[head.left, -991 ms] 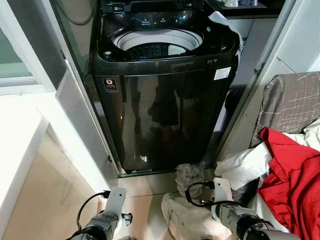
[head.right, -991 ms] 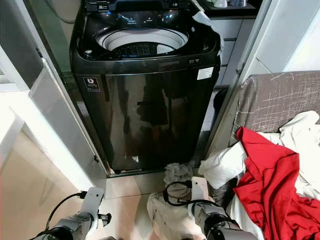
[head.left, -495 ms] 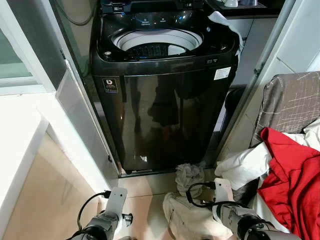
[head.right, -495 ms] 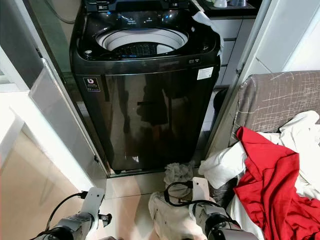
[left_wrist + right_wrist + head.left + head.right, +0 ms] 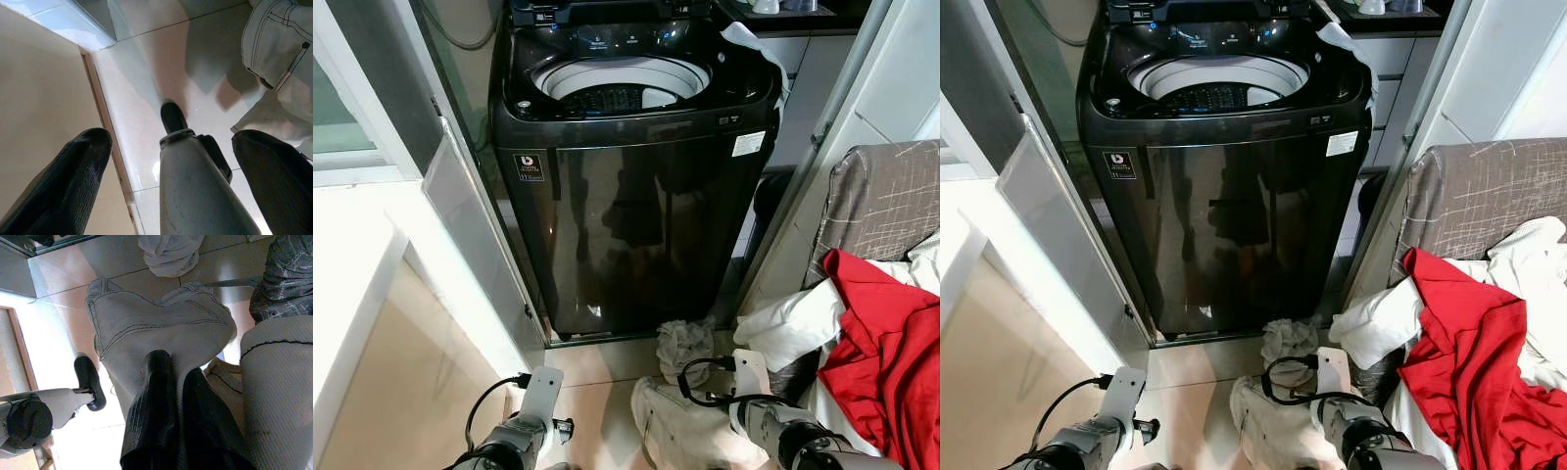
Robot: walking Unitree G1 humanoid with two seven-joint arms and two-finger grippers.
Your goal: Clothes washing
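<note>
The right gripper [image 5: 171, 377] is pinching the pale jeans [image 5: 161, 328] with its fingers pressed together; the jeans are lying crumpled on the floor tiles [image 5: 146, 63] just before the open washing machine [image 5: 636, 147], beside a grey cloth [image 5: 683, 341]. The left gripper [image 5: 168, 147] is hanging spread wide above the bare floor, apart from the jeans.

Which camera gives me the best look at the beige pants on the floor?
The right wrist view: the beige pants spread across it with seams clear, the right gripper shut on the cloth. Both eye views catch them low, partly behind the right arm. The left wrist view shows a corner past the open left gripper.
</note>
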